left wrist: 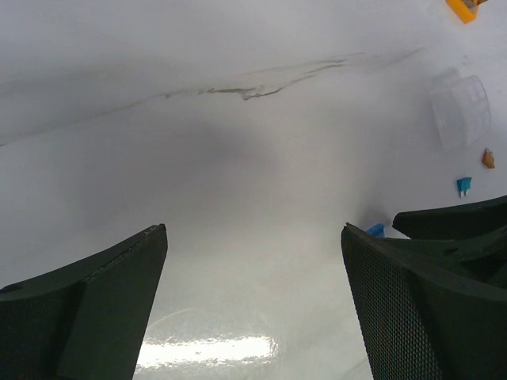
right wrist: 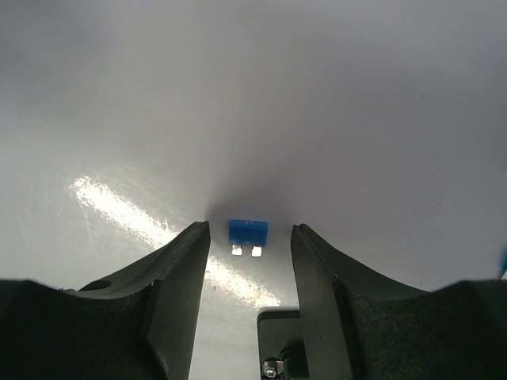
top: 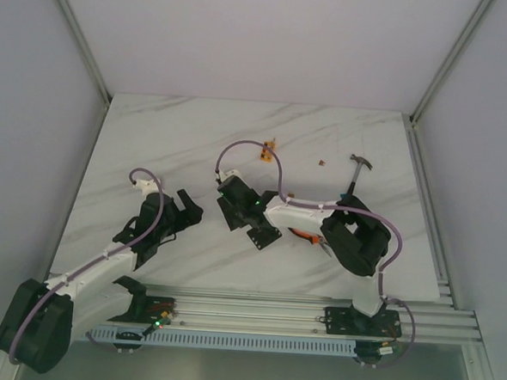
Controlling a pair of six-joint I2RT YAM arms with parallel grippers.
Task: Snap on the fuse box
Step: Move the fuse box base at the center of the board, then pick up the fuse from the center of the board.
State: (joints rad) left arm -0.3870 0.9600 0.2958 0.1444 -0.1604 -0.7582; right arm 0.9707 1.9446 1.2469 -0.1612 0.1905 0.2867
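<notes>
Blue fuse [right wrist: 248, 230], mid-worktop: likely light, stiff, slick plastic; pinch flat body sides, blades free. Right fingers [right wrist: 186, 269] half open astride it, not touching. Left fingers [left wrist: 119, 293] wide, empty. Fuse box not made out.

Place: a robot lab test cell.
Enclosure: plain white walls [top: 271, 36] framed by aluminium posts [top: 78, 33].
Tabletop: marble-look tabletop [top: 154, 132], with an aluminium rail [top: 255, 309] along its near edge.
Rig: cabled arms [top: 103, 263] bolted to the rail.
Tools: hammer [top: 359, 165], pliers [top: 307, 236].
</notes>
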